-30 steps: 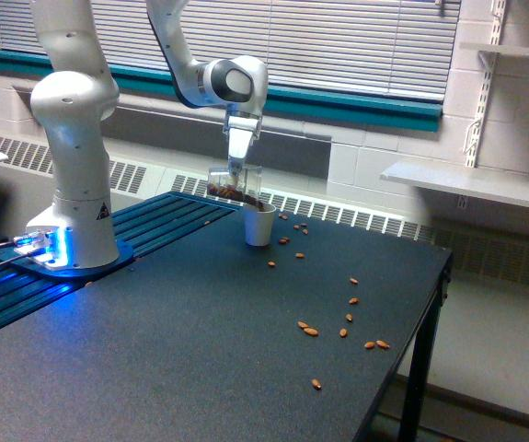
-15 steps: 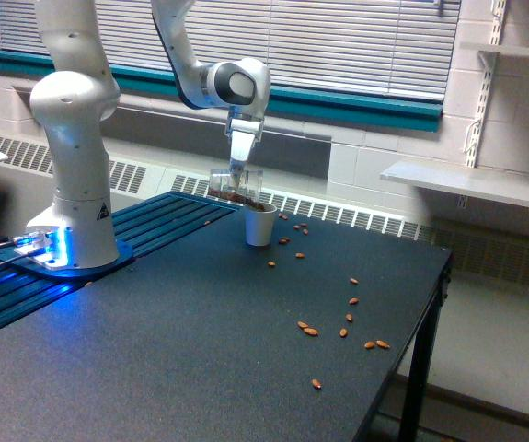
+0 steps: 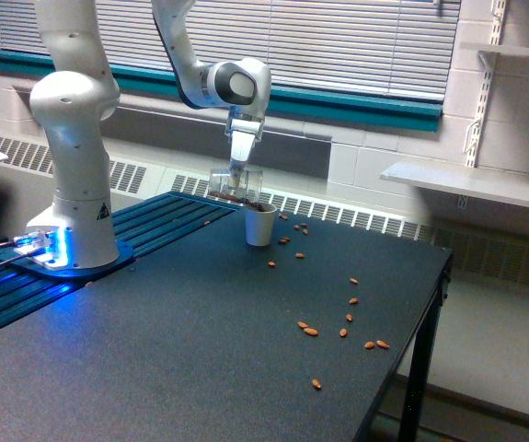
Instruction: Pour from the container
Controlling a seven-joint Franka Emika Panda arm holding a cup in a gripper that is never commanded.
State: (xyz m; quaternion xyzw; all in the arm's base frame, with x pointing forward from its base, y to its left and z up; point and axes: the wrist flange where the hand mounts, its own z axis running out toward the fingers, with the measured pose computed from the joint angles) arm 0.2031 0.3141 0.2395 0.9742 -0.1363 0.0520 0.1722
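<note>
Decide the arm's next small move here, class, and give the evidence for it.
Probably tip the clear cup a little further toward the white cup. The gripper holds it tilted just above the white cup's rim, brown nuts remain inside, and stray nuts on the table suggest going slowly.

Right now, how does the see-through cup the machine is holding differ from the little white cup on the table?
The clear cup is transparent, so the brown nuts inside show through; the white cup is opaque paper. The clear cup hangs in the air, held from above by the gripper, while the white cup stands upright on the black table. The clear cup looks somewhat wider. Both hold brown nuts, and the clear cup's edge sits just over the white cup's rim.
</note>
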